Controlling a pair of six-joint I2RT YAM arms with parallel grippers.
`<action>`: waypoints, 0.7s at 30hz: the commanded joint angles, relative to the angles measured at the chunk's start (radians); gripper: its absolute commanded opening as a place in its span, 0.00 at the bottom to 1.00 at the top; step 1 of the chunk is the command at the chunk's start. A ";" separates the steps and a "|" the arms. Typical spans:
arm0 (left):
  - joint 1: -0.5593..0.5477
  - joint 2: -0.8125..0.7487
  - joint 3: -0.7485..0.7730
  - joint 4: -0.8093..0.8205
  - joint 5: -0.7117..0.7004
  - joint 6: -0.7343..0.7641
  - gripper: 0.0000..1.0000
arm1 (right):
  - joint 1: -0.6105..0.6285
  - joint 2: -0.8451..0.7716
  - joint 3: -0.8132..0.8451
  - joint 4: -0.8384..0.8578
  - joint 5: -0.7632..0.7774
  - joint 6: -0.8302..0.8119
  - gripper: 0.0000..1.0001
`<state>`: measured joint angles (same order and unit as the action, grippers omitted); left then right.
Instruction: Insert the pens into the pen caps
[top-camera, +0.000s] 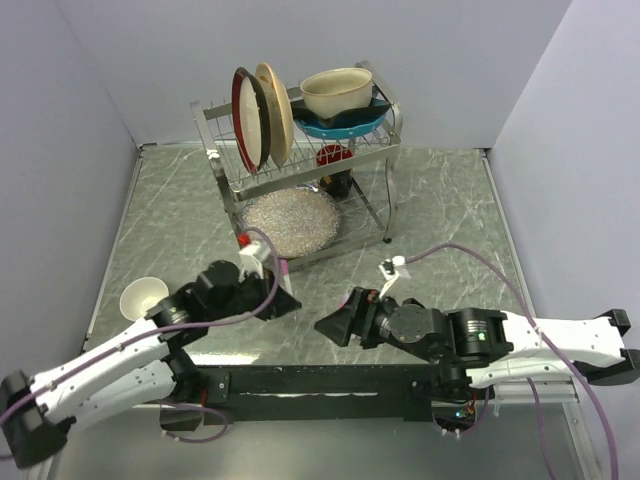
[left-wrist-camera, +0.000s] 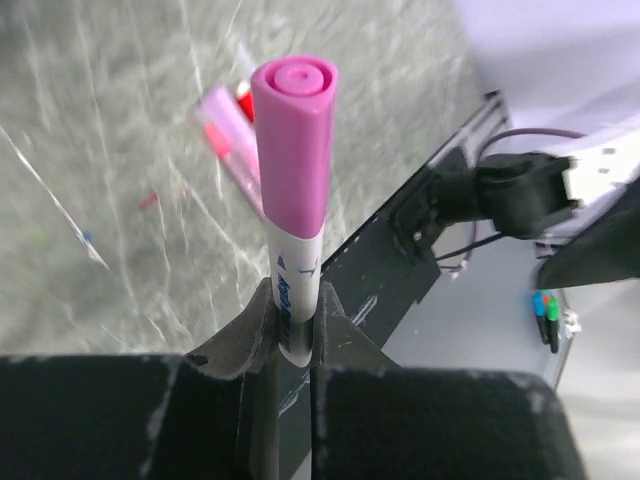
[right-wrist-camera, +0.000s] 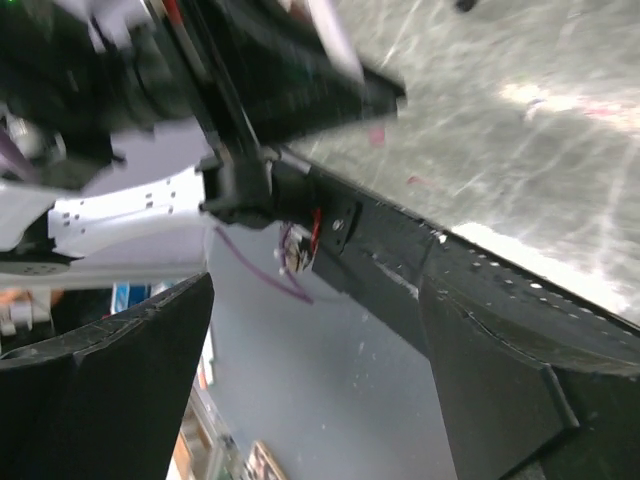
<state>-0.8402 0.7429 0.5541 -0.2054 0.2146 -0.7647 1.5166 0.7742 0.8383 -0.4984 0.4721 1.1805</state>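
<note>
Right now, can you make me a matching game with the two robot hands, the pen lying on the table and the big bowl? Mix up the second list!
Things:
1. left gripper
2. right gripper
3. pinkish pen
4. cream bowl

States:
A. up on the dish rack
B. shut on a pink-capped pen
C. lying on the table
D. open, holding nothing

Pairs: 1-B, 2-D, 3-C, 4-A.
</note>
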 joint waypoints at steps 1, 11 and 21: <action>-0.138 0.120 0.001 0.057 -0.211 -0.151 0.02 | 0.001 -0.070 -0.021 -0.127 0.131 0.090 0.93; -0.232 0.501 0.115 0.040 -0.322 -0.286 0.17 | -0.001 -0.122 -0.047 -0.192 0.148 0.151 0.94; -0.295 0.653 0.175 -0.060 -0.342 -0.392 0.29 | -0.001 -0.133 -0.047 -0.232 0.169 0.165 0.93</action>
<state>-1.1072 1.3731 0.6785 -0.2138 -0.0868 -1.0966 1.5158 0.6540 0.7910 -0.7025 0.5827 1.3220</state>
